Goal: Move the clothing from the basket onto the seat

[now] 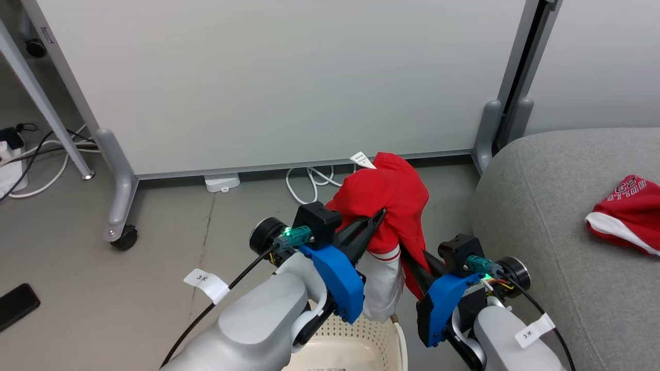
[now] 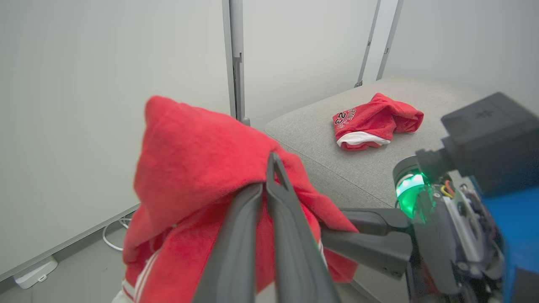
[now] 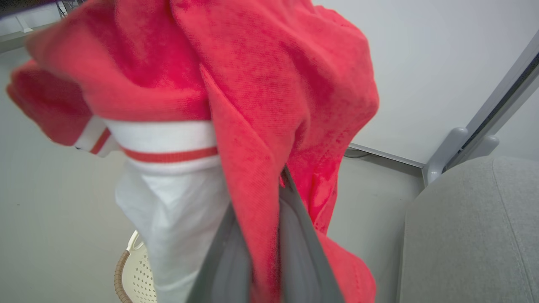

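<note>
The red jersey (image 1: 392,201) hangs in the air above the basket (image 1: 356,340), with its white-trimmed end trailing down toward the basket opening. The left gripper (image 2: 267,181) is clamped on an upper fold of the jersey. The right gripper (image 3: 283,181) is clenched on a fold at its right side. A second jersey (image 1: 629,211) lies crumpled on the seat (image 1: 541,216), which stands to the right of the basket.

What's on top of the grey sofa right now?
One crumpled red jersey with white trim and printed lettering lies on the sofa. Anything beneath it is covered.
</note>
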